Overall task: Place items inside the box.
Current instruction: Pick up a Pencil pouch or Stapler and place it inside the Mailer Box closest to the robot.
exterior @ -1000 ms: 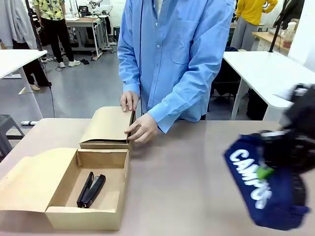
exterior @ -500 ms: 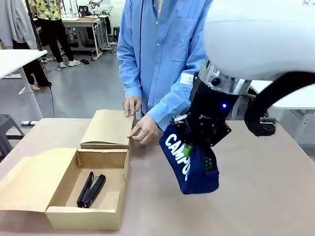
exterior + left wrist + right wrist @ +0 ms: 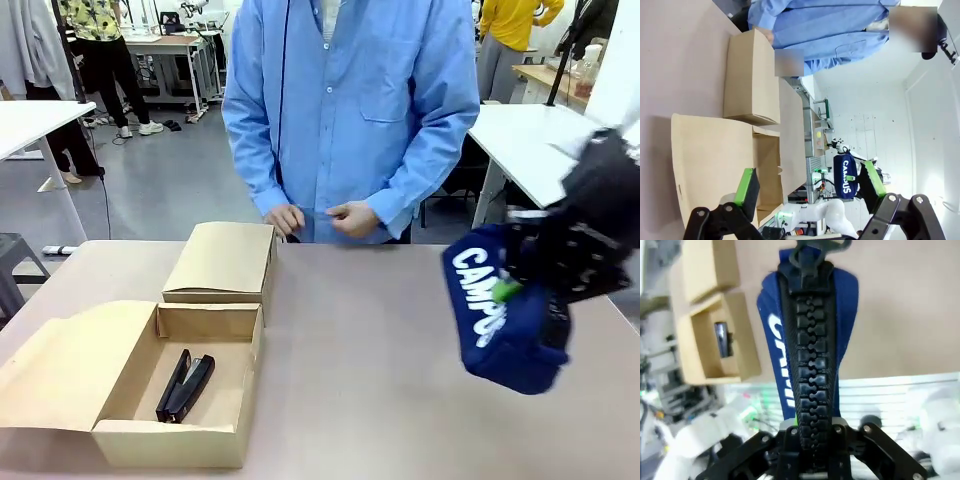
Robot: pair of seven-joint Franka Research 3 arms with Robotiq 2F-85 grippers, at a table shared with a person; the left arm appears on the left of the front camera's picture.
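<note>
- A bare brown bench [image 3: 380, 390] fills the foreground in an open workshop, with white tables and people farther back.
- Near left, the open box [image 3: 170, 445] has its lid folded out to the left. One black stapler [image 3: 184, 386] lies inside, left of middle, with free floor on its right.
- In the left wrist view the left jaws are spread, green pads [image 3: 747, 186] well apart and nothing between them. They hang short of the open box.
- The right jaws are pressed onto the navy pencil case [image 3: 495, 320], pinching it along the zip [image 3: 807, 365]. It hangs clear of the bench at the right side.
- Half a second ago the case hung over the middle of the bench, near the box. Now it is back out on the right, well apart from the box, so this item is not yet placed.
- Between case and box the bench is bare. The box's right wall looks like the only edge to clear.
- Just beyond the open box, a closed box [image 3: 222, 262] touches its far wall.
- At the far edge, the person's hands [image 3: 352, 218] have left the closed box and are drawn in to the body, which probably frees the approach.
</note>
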